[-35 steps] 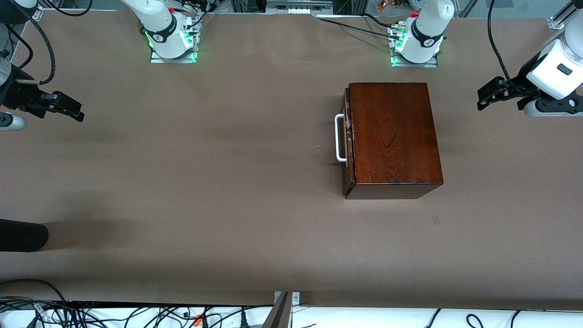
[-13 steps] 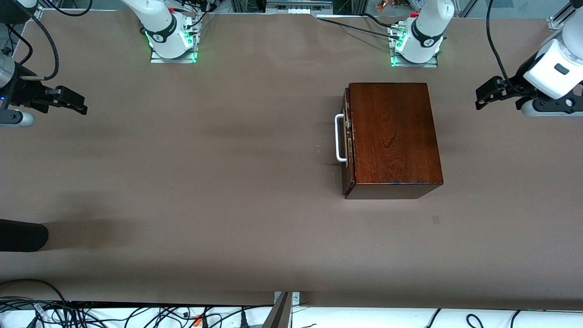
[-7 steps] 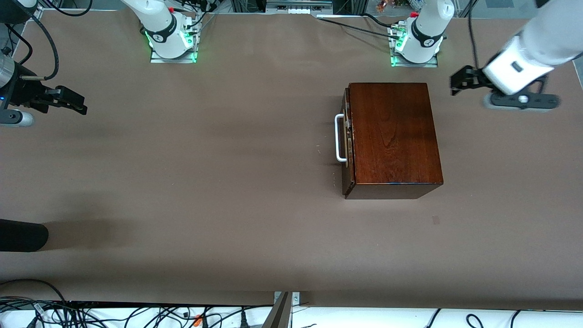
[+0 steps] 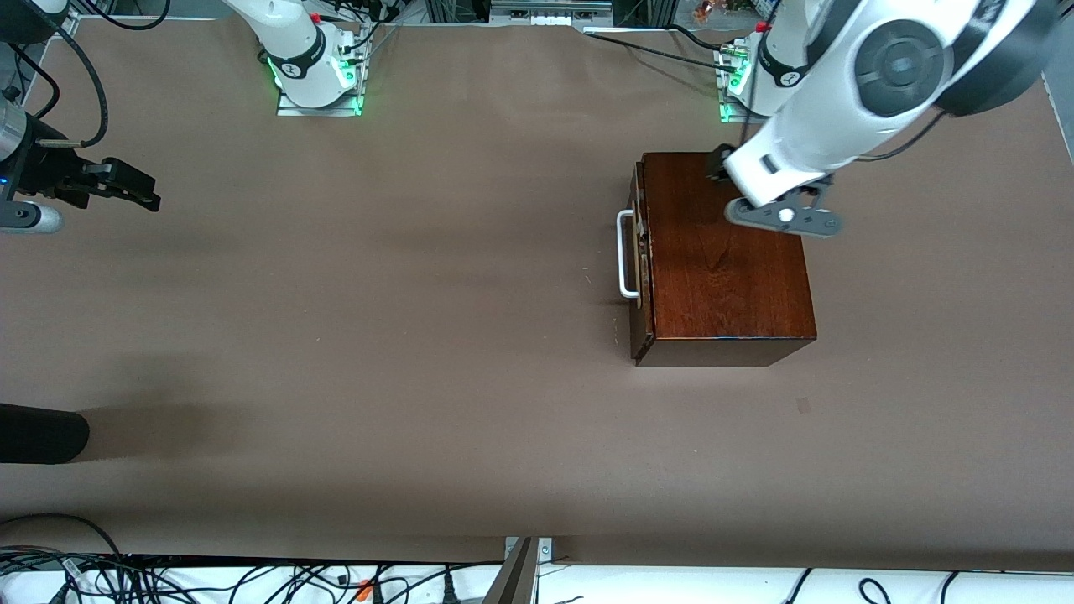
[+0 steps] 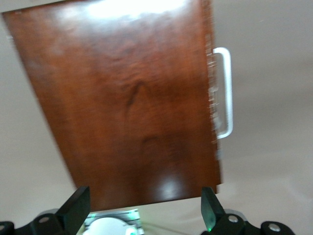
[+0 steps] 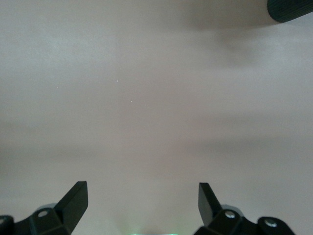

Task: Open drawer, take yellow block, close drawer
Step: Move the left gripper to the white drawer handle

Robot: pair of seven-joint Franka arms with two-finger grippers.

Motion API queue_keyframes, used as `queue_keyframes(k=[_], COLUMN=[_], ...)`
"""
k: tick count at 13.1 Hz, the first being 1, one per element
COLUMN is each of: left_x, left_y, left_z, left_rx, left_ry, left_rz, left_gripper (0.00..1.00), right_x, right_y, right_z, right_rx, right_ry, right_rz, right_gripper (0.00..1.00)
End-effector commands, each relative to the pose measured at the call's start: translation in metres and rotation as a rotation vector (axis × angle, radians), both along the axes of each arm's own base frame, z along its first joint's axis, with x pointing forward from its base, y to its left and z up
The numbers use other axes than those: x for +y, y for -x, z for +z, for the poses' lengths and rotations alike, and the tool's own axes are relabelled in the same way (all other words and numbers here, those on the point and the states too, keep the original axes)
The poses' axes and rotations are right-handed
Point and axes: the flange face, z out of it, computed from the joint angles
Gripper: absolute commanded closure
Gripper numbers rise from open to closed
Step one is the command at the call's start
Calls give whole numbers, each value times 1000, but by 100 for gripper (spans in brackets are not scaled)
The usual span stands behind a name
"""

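The glossy reddish-brown wooden box point(image 4: 726, 260) stands near the left arm's base. Its drawer is shut, and the white U-shaped handle point(image 4: 625, 254) faces the right arm's end of the table. The yellow block is hidden. My left gripper point(image 4: 718, 164) hangs over the box top at the edge nearest the left arm's base. In the left wrist view the gripper point(image 5: 144, 210) is open and empty above the box point(image 5: 127, 107), with the handle point(image 5: 224, 93) in sight. My right gripper point(image 4: 134, 191) waits open and empty over bare table at the right arm's end; its wrist view point(image 6: 142, 203) shows the table surface and part of a black rounded object.
A black rounded object point(image 4: 42, 434) lies at the right arm's end of the table, nearer the front camera; it also shows in the right wrist view point(image 6: 291, 10). Cables run along the table's front edge point(image 4: 252, 579). The arm bases point(image 4: 315, 75) stand along the table's back edge.
My left arm has swung in from the left arm's end of the table to over the box top. The right gripper has hardly moved. The drawer stays shut.
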Motion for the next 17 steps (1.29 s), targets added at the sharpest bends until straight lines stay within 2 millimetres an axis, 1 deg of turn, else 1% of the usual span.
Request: queue_keyframes(k=[1, 3, 5, 6, 7, 10, 11, 13, 14, 17], left_x=[-62, -99, -141, -157, -170, -200, -205, -212, -210, -206], left_y=[-7, -2, 10, 15, 20, 29, 28, 32, 30, 27], left_z=[-8, -25, -48, -61, -71, -108, -120, -135, -145, -166], left_rx=[-25, -55, -94, -112, -132, -189, -205, -238, -246, -268], left_ry=[27, 40, 11, -11, -27, -78, -93, -133, -156, -209], left_rz=[56, 97, 110, 118, 121, 116, 133, 102, 90, 56], left_gripper=[0, 0, 0, 0, 0, 0, 0, 0, 0, 0], right_x=[-1, -2, -1, -2, -2, -1, -1, -1, -1, -1], right_y=[-2, -2, -2, -2, -2, -2, -2, -2, -2, -2], right_z=[7, 7, 7, 7, 6, 7, 7, 7, 7, 7], right_rx=[-9, -9, -9, -9, -7, -9, -9, -9, -9, -9], right_ry=[-3, -2, -3, -3, -3, -2, -3, -3, -3, -3], right_rz=[7, 5, 7, 5, 5, 7, 7, 7, 7, 7], right_gripper=[0, 0, 0, 0, 0, 0, 0, 0, 0, 0])
